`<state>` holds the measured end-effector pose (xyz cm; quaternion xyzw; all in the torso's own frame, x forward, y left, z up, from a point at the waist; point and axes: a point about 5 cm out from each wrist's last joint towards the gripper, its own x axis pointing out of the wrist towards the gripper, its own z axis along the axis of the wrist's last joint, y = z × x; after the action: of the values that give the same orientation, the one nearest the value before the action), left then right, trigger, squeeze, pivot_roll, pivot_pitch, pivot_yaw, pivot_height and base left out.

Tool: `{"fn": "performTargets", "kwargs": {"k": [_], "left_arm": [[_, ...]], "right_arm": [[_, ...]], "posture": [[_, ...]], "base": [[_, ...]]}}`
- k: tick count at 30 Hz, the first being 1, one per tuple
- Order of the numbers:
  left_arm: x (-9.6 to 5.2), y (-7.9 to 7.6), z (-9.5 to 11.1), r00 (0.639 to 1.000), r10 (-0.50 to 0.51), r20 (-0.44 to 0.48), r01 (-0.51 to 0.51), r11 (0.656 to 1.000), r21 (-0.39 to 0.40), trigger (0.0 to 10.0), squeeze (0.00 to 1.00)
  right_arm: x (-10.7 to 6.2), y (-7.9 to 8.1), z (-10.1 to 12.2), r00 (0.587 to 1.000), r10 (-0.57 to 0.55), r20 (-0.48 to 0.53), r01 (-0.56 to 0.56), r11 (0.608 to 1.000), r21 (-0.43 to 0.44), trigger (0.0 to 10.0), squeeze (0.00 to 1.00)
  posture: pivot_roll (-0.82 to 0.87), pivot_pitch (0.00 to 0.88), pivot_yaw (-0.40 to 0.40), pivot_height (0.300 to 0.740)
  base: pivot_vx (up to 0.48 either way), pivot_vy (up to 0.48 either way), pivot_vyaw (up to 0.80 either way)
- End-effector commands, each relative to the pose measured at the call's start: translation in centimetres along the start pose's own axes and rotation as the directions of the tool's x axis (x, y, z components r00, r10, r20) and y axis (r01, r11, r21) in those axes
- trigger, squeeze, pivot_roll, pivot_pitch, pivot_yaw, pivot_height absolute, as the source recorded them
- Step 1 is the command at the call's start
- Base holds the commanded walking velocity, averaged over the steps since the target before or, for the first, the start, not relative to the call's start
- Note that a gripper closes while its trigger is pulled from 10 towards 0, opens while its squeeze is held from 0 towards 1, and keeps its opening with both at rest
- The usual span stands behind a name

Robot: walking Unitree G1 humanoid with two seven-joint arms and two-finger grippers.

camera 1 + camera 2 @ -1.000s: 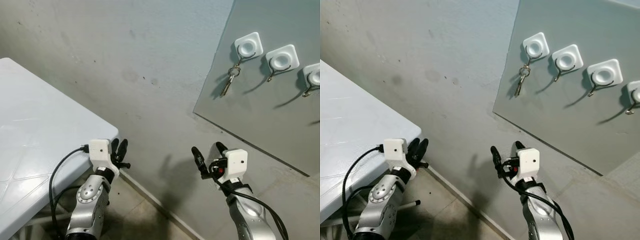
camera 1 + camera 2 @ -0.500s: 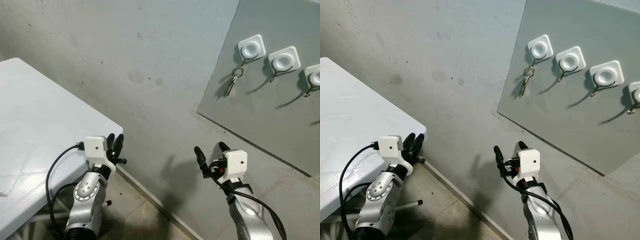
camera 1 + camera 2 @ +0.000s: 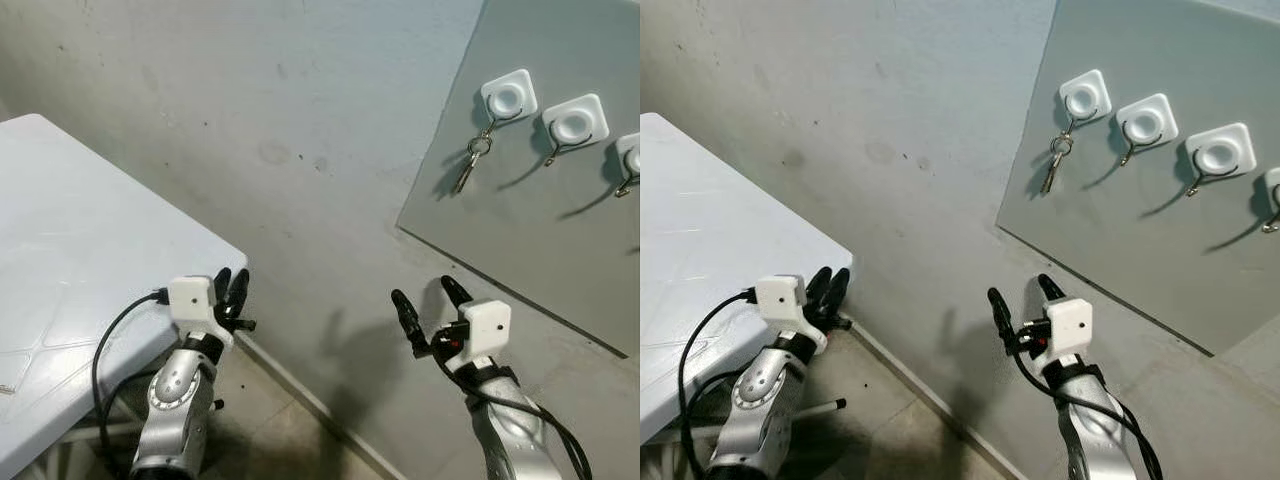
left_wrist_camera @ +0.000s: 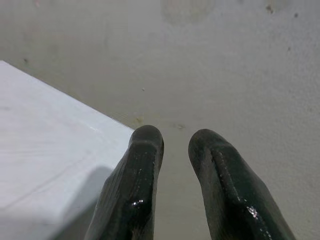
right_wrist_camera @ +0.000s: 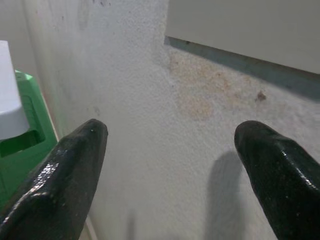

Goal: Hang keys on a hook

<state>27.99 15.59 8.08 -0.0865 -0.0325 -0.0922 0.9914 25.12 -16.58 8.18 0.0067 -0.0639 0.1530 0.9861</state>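
A small bunch of keys hangs from the leftmost white hook on a grey board fixed to the wall. My right gripper is open and holds nothing. It is raised in front of the wall, below the board and well under the keys. In the right wrist view its fingers stand wide apart, facing the bare wall and the board's lower edge. My left gripper is shut and holds nothing, beside the corner of the white table.
Two more white hooks to the right of the keys are bare, with a further one at the picture's edge. A green object sits low by the wall. Concrete floor lies under the table.
The whole picture has shifted a little, so the camera moved. The keys hang on the same hook throughout. My right gripper stays open and has edged slightly to the right.
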Motion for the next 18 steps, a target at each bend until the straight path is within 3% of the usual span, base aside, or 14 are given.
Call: {"fn": "performTargets", "kwargs": {"k": [1,11,15,18], "left_arm": [[-0.4,-0.3,0.9,1.0,-0.01,0.028,0.01,1.0,0.006,10.0,0.0],[-1.7,-0.7,2.2,0.998,0.021,0.057,-0.021,1.0,-0.003,10.0,0.0],[-1.9,-0.7,2.2,0.998,0.028,0.05,-0.028,1.0,-0.006,10.0,0.0],[-2.0,-0.8,2.4,0.999,0.026,0.046,-0.025,1.0,-0.006,10.0,0.0]], "right_arm": [[-0.3,0.3,0.9,1.0,-0.003,0.026,0.004,1.0,-0.023,10.0,0.0],[-0.9,2.4,1.3,1.0,-0.009,0.028,0.009,1.0,-0.017,10.0,0.0],[-0.8,2.7,1.5,1.0,-0.001,0.019,0.002,0.999,-0.041,10.0,0.0],[-0.7,2.5,1.5,1.0,-0.009,0.007,0.009,0.999,-0.049,10.0,0.0]], "posture": [[-0.03,0.017,-0.077,0.74],[-0.03,0.053,-0.068,0.74],[-0.03,0.055,-0.067,0.74],[-0.03,0.056,-0.067,0.74]], "base": [[0.0,0.0,0.0],[0.0,0.0,0.0],[0.0,0.0,0.0],[0.0,0.0,0.57]]}}
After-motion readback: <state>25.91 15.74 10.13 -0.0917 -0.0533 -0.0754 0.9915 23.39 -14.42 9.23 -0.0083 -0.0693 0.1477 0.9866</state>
